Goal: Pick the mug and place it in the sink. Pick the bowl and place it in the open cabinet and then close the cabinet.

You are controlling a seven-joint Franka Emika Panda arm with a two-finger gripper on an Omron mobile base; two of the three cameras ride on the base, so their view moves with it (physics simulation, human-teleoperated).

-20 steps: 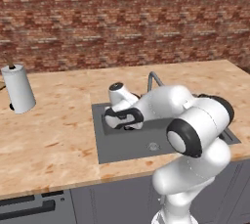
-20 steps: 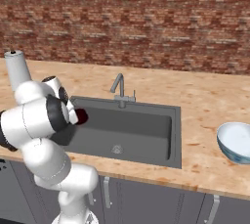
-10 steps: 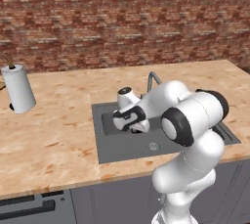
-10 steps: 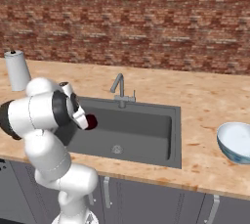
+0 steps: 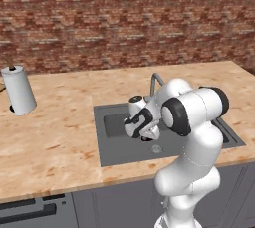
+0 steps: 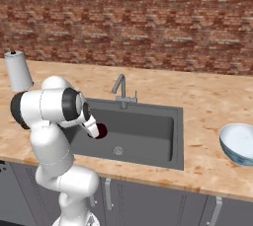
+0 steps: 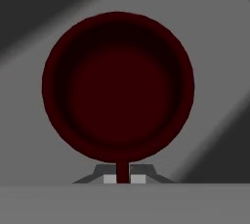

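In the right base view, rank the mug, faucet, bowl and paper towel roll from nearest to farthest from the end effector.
1. Mug, held in the end effector over the sink's left part.
2. Faucet, behind the basin.
3. Paper towel roll, far left on the counter.
4. Bowl, far right on the counter.

White glossy arm, rounded segs, dark grey/black joint bands; 2 small dark finger tips w/ pale pads.

red-brown brick wall runs the whole width behind the light wood counter. a white paper towel roll stands near the counter's far left end. grey cabinet fronts with silver handles sit below the front edge.
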